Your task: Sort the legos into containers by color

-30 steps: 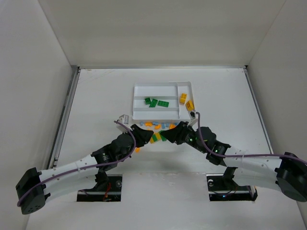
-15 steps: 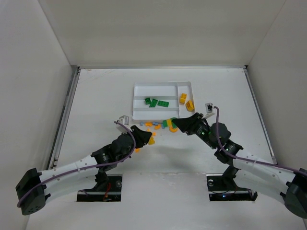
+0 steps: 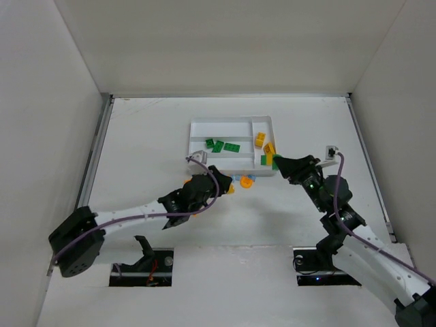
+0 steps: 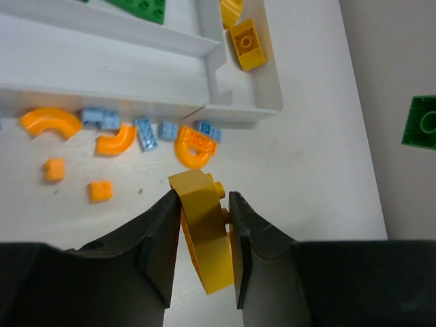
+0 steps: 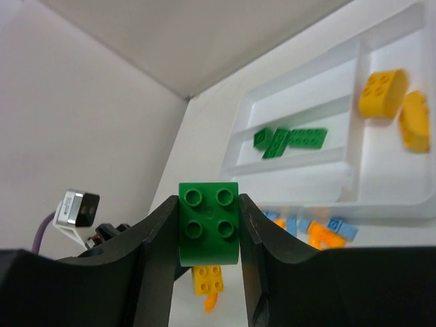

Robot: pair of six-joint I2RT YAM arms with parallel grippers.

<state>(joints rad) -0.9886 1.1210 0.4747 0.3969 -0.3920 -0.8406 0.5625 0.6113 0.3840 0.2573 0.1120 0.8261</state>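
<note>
Firmly, the left end effector (image 4: 203, 199) clamps a yellow curved brick (image 4: 204, 238); the right end effector (image 5: 208, 201), a green brick (image 5: 208, 228).

blocked: loose legos (image 3: 243, 181) strewn along tray (image 3: 191, 143) near wall | passable: bare table (image 3: 139, 146) left of tray

The white table (image 3: 146, 139) bears the tray (image 3: 225, 128), loose legos (image 3: 246, 181) just beside.

tray (image 4: 102, 68): white | curved brick (image 4: 204, 238): yellow | 2x2 brick (image 5: 208, 223): green | small plates (image 4: 145, 133): light blue | arches (image 4: 116, 142): orange
</note>
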